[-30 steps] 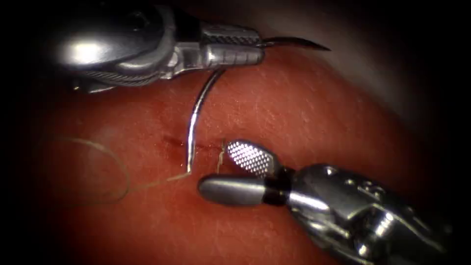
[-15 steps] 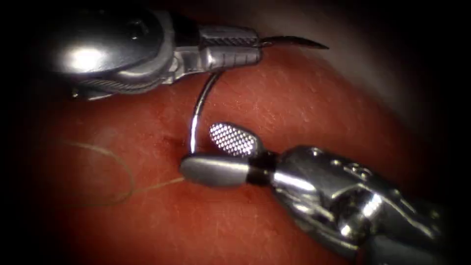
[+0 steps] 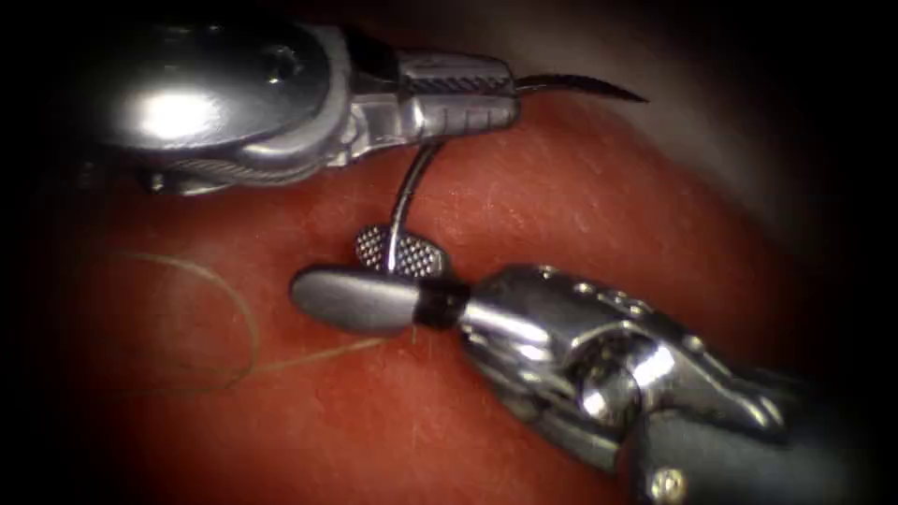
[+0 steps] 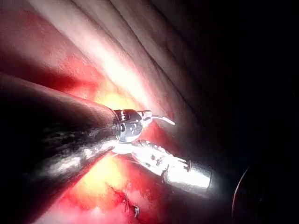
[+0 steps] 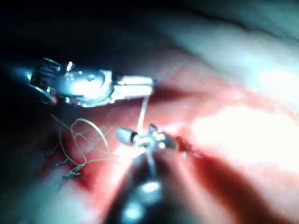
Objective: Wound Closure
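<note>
- Jaws of your left tool point(image 3: 458, 93) are clamped on the needle point(image 3: 404, 201) near its tip.
- Your right tool point(image 3: 374, 276) has parted jaws straddling the needle's shaft, holding nothing, placed to regrasp.

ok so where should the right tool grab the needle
On the bare curved body below the left tool, which holds the needle near its point. Come from the right, open jaws straddling the wire crosswise, as the right tool sits now; the point sticks out beyond the left jaws.

The left hand point(image 5: 147, 87) holds the needle point(image 5: 142, 109) (thread point(image 5: 81, 140) looped nearby) above the right hand point(image 5: 140, 136).
</note>
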Tool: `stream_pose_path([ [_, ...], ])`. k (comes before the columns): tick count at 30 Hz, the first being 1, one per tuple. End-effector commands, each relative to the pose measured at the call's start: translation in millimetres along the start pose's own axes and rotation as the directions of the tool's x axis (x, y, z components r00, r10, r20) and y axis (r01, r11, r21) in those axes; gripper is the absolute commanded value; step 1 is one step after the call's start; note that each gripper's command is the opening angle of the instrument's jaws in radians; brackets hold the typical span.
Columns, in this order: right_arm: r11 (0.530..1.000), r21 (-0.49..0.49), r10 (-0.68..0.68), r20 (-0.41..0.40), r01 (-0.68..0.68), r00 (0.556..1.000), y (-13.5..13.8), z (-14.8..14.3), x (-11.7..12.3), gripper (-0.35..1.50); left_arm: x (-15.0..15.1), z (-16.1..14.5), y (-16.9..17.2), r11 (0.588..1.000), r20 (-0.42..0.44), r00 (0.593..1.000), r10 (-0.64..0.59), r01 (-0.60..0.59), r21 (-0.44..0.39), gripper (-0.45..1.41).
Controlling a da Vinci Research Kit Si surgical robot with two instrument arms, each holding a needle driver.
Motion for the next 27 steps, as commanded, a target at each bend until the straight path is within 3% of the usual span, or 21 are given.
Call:
stream_pose_path([
  [1, 1.000, 0.010, -0.003, 0.009, 0.003, 1.000, 0.0, 0.5, -0.1, 0.27, -0.2, 0.5, 0.2, 1.000, -0.001, 1.000, -0.002, 0.002, -0.001, -0.35],
  [3, 1.000, 0.026, 0.001, 0.037, -0.002, 0.999, -0.1, 0.1, -0.3, -0.35, -0.1, 0.5, 0.2, 1.000, -0.006, 1.000, -0.003, 0.003, -0.012, -0.35],
  [5, 0.997, -0.027, -0.067, 0.031, 0.068, 0.997, -0.1, -0.4, -0.3, -0.35, -0.1, 0.5, 0.2, 0.999, -0.018, 1.000, -0.003, 0.003, -0.037, -0.33],
  [6, 0.991, -0.040, -0.129, 0.046, 0.131, 0.991, -0.1, -0.7, -0.1, -0.35, -0.1, 0.5, 0.2, 0.999, -0.024, 1.000, -0.016, 0.014, -0.052, -0.10],
  [9, 0.975, -0.060, -0.208, 0.068, 0.212, 0.976, 0.0, -1.0, 0.2, -0.35, 0.1, 0.4, 0.0, 0.991, -0.030, 0.993, -0.111, 0.109, -0.082, 0.24],
  [11, 0.951, -0.081, -0.287, 0.132, 0.299, 0.949, 0.2, -1.3, 0.4, -0.35, 0.5, 0.1, -0.1, 0.967, -0.008, 0.974, -0.227, 0.225, -0.119, 0.59],
  [16, 0.887, -0.095, -0.419, 0.250, 0.453, 0.873, 1.0, -2.7, 1.0, -0.35, 2.9, -2.8, -1.2, 0.896, 0.049, 0.925, -0.378, 0.378, -0.233, 0.70],
  [18, 0.819, -0.082, -0.523, 0.298, 0.568, 0.798, 1.5, -3.6, 1.4, -0.35, 4.1, -4.4, -1.9, 0.869, 0.065, 0.910, -0.410, 0.411, -0.274, 0.71],
  [19, 0.726, -0.064, -0.621, 0.367, 0.685, 0.693, 2.0, -4.2, 2.0, -0.35, 4.9, -5.5, -2.5, 0.844, 0.086, 0.895, -0.438, 0.442, -0.302, 0.71],
  [21, 0.609, -0.045, -0.707, 0.421, 0.791, 0.569, 2.4, -4.7, 2.5, -0.35, 5.5, -6.4, -3.0, 0.829, 0.108, 0.887, -0.448, 0.458, -0.323, 0.71],
  [22, 0.481, -0.024, -0.763, 0.482, 0.877, 0.431, 2.8, -5.2, 3.0, -0.35, 5.8, -6.8, -3.5, 0.805, 0.151, 0.869, -0.471, 0.494, -0.330, 0.71],
  [23, 0.438, -0.015, -0.778, 0.496, 0.899, 0.387, 3.0, -5.5, 3.4, -0.35, 5.8, -6.8, -3.6, 0.801, 0.164, 0.867, -0.471, 0.498, -0.331, 0.71],
  [24, 0.361, -0.001, -0.803, 0.508, 0.932, 0.312, 3.3, -6.1, 4.4, -0.35, 5.7, -6.7, -3.8, 0.792, 0.190, 0.859, -0.475, 0.512, -0.334, 0.71],
  [27, 0.261, 0.011, -0.825, 0.522, 0.965, 0.217, 3.5, -7.1, 5.9, -0.35, 5.4, -6.2, -3.8, 0.790, 0.228, 0.852, -0.471, 0.523, -0.322, 0.71],
])
